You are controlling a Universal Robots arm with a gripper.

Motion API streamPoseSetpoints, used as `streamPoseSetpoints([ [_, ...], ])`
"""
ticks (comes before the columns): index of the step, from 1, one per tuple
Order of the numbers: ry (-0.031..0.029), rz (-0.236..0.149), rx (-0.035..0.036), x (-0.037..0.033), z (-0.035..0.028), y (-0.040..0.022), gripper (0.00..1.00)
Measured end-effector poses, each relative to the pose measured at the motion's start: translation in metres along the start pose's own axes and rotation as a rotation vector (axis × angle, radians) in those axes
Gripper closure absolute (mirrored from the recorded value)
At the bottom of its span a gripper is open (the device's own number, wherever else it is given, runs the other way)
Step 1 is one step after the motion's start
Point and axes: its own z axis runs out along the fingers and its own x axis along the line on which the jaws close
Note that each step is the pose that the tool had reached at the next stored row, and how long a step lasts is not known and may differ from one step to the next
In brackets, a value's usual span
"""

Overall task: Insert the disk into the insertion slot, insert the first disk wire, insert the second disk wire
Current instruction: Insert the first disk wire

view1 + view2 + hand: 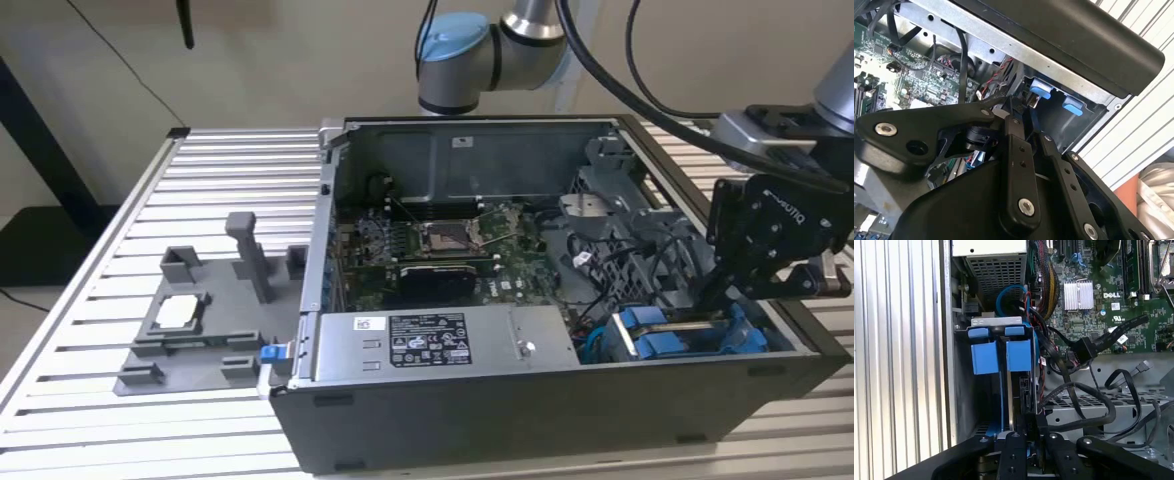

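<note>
The disk stands on edge in the insertion slot, a grey metal cage in the case's corner, with blue tabs at the far end. In the exterior view the disk is a thin silver strip between blue pieces. My gripper reaches down into that corner. Its fingertips come together at the disk's near edge in both wrist views, and I cannot tell whether they pinch it. A black wire connector hangs loose over the motherboard. A smaller connector lies beyond it.
The open computer case lies on a slatted table. A grey metal box with a white sticker sits beside the cage. Black cable loops crowd the space next to the slot. A grey fixture stands at the exterior view's left.
</note>
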Motion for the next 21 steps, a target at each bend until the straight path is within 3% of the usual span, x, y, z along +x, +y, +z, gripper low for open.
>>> streamPoseSetpoints([
  [6,-0.0003,-0.002,0.0025,-0.0001,0.0007,-0.0002,0.81],
  [16,-0.0009,-0.003,0.0142,-0.0010,0.0008,-0.0001,0.81],
  [21,-0.0011,-0.003,0.0154,-0.0012,0.0009,0.0012,0.81],
])
